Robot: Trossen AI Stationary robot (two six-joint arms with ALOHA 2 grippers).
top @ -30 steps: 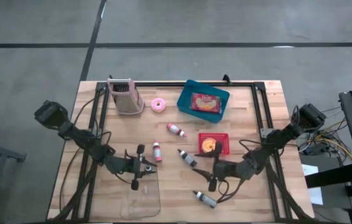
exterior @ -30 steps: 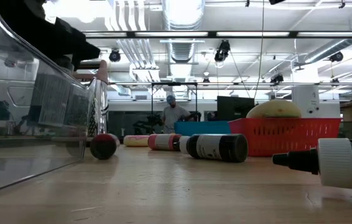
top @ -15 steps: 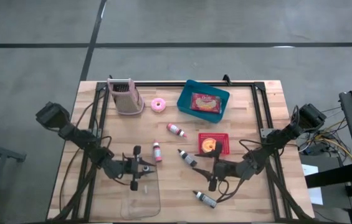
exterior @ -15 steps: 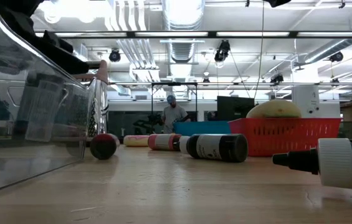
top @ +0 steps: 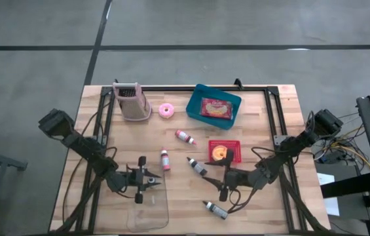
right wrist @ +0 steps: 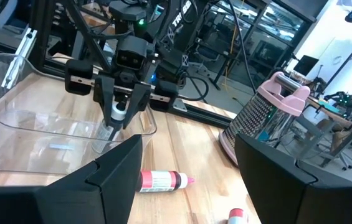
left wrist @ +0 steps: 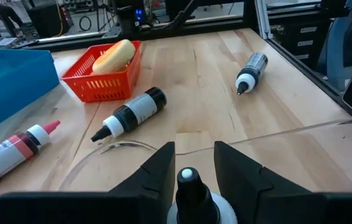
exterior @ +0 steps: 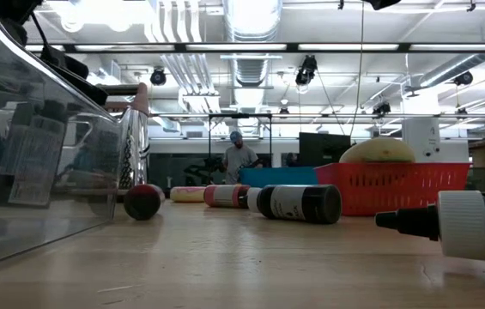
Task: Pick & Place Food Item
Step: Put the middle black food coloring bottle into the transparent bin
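High view shows the left end effector [top: 140,183] clamped on a small bottle [left wrist: 187,186], hanging over the clear bin [top: 150,208] by the table's front edge. Right end effector [top: 224,182] idles, spread open. Off-center release could clip the bin's rim, I reckon.

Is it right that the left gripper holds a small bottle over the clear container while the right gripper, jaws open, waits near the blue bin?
Not quite. In the high view the right gripper, open, waits near the red basket, not the blue bin. The left gripper does hold a small bottle over the clear container.
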